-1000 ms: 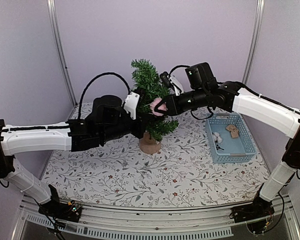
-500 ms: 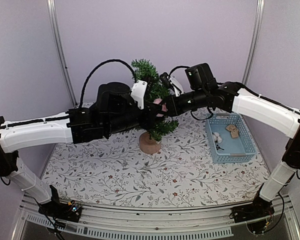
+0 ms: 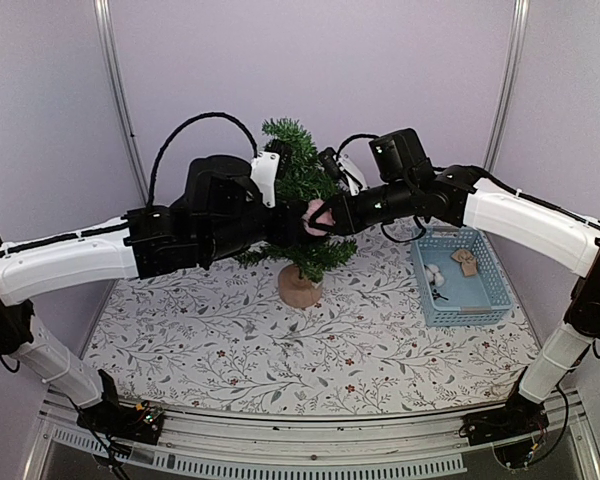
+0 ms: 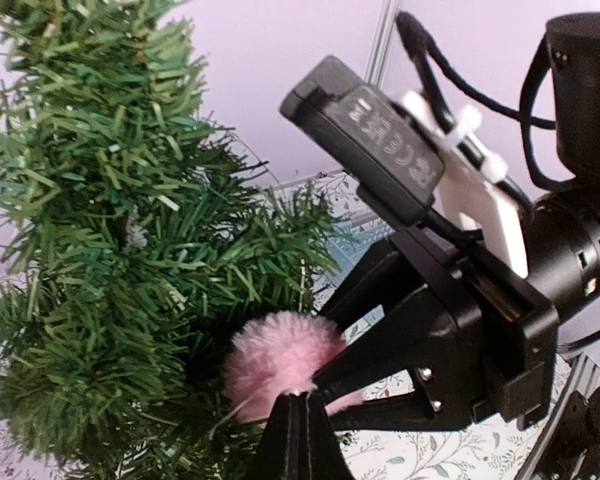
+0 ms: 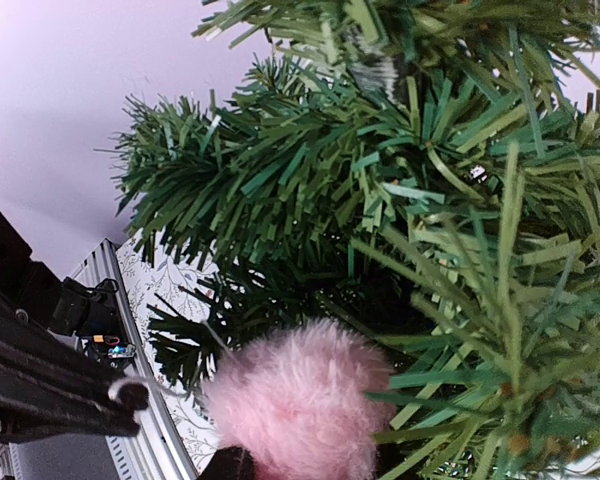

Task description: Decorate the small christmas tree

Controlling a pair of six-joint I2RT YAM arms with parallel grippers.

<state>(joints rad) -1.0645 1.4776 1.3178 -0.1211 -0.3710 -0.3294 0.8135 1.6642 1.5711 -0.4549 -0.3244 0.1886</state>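
**Left.** My left claw [image 4: 296,432] is pressed together, with nothing I can make out between its tips. It reaches into the left flank of the small christmas tree [image 3: 298,180], just beside the pink pom-pom [image 4: 280,365].

**Centre.** The tree stands upright on its round wooden base [image 3: 299,288], toward the back middle of the floral table [image 3: 230,340]. The pom-pom sits at mid-height against the needles. I judge the step in hand to be hanging this ornament. The next move calls for seating it, or its thread, on a branch before I let go.

**Right.** My right claw [image 3: 326,214] pinches the pom-pom from the right side. Beyond it, well apart from the tree, the blue basket [image 3: 472,318] holds a few more small ornaments.

**Room.** The two claws nearly meet inside the branches, so little play remains there. Each arm can back out sideways the way it points. The table's back edge lies close behind the tree.
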